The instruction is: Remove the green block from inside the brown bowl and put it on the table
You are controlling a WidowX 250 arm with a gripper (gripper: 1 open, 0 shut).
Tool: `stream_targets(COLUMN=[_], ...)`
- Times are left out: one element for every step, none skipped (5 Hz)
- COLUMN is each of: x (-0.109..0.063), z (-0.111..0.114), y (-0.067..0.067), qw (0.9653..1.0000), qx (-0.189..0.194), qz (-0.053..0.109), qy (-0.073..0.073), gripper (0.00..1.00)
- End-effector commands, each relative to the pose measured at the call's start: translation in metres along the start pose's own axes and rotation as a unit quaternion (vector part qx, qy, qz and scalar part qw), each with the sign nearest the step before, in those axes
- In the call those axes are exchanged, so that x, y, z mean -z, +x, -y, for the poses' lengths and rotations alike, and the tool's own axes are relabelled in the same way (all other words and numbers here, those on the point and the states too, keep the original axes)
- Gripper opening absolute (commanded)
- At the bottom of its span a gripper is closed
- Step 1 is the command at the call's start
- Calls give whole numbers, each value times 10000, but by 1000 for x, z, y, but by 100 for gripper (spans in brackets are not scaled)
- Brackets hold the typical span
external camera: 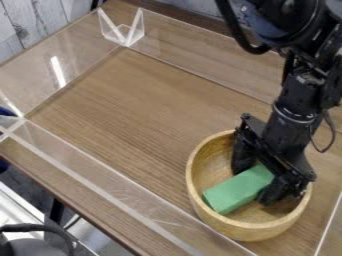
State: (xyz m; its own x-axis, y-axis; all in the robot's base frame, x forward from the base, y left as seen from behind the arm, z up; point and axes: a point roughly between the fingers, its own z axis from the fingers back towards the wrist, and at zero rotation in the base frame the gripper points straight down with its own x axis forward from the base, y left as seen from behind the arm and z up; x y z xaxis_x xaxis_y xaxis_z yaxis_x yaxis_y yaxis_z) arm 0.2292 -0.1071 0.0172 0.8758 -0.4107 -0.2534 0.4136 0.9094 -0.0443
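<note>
Reaching into the round wooden bowl (211, 220), spread black gripper (271, 170) straddles smooth green block (238, 190).

A clear bracket-shaped piece (122, 28) stands at the far edge. A black cable (38, 228) curves at the lower left corner. Grey wood-grain paneling (30, 22) occupies the upper left corner.

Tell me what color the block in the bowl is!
The block is green, and it shows best in the camera view.
</note>
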Motion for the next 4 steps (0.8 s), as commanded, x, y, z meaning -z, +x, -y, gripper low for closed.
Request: stream_targets(x=[11,10,9,7], z=[1,1,-1,-2], y=[-5,-5,-9,-12], qw=[9994,9990,9987,9985], qx=[75,123,126,125], qz=[-330,-424,-469,-488], qy=[-31,-66,-139,-201], gripper=[100,100,100,0])
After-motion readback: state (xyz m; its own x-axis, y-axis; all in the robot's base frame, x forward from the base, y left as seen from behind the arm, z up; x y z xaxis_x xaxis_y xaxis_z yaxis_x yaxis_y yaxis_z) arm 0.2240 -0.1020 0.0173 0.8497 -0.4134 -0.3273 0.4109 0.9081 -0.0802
